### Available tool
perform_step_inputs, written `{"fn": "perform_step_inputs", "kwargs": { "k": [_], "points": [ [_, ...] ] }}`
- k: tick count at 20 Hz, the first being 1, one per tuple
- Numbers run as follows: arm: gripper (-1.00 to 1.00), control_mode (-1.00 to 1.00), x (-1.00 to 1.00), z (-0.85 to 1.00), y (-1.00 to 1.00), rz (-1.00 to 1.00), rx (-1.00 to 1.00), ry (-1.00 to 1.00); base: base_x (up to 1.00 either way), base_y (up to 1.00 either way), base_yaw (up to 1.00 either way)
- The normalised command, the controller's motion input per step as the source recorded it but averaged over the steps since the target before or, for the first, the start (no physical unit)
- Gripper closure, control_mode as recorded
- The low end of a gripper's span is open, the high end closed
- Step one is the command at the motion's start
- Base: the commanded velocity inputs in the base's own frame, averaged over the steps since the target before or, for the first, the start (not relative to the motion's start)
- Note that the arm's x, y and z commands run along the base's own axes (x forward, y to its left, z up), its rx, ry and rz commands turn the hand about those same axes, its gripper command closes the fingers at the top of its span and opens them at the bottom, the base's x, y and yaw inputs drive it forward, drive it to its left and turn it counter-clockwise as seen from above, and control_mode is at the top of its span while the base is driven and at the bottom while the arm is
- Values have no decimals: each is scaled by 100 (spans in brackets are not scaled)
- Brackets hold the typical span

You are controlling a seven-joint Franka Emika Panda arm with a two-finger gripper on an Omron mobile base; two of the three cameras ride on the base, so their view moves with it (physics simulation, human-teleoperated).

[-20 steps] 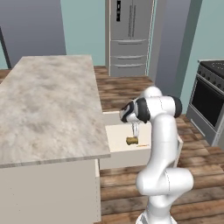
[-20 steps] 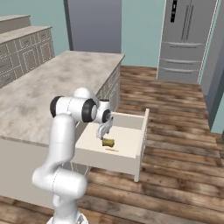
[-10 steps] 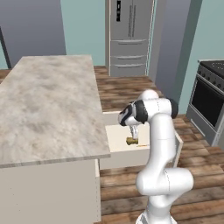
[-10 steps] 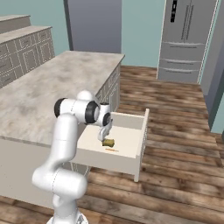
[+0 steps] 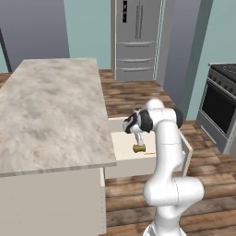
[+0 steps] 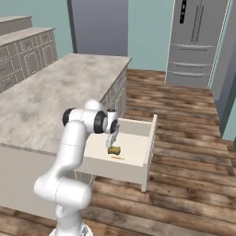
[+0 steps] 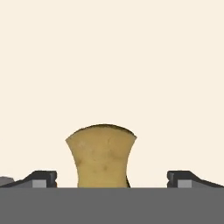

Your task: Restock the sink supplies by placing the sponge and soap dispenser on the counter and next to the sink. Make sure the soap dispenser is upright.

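The sponge, a small yellow-olive block, lies on the pale floor of an open drawer in the island. My gripper hangs straight above it, pointing down, open. Seen from the hand, the sponge sits between the two spread fingertips of the gripper, with a gap on each side and nothing gripped. The soap dispenser, the sink and its counter are out of view.
The island's marbled top overhangs the drawer's inner end. A thin orange item lies beside the sponge. A steel fridge stands at the back and a stove to the right, with wooden floor between.
The arm has sunk slightly into the drawer, bringing the gripper closer to the sponge. The jaws stay open and the sponge has not moved.
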Motion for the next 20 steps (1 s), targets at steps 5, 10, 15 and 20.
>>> {"fn": "perform_step_inputs", "kwargs": {
  "k": [5, 10, 15, 20],
  "points": [
    [-100, -100, 7, -20, -11, 4, 0, -1, 0, 0, 0],
    [-100, -100, -25, -12, -19, 3, 0, -2, 0, 0, 0],
    [-100, -100, -1, -23, -1, 3, 0, -1, 0, 0, 0],
    [-100, -100, -1, -27, 0, 1, 0, -3, 0, 0, 0]
  ]
}}
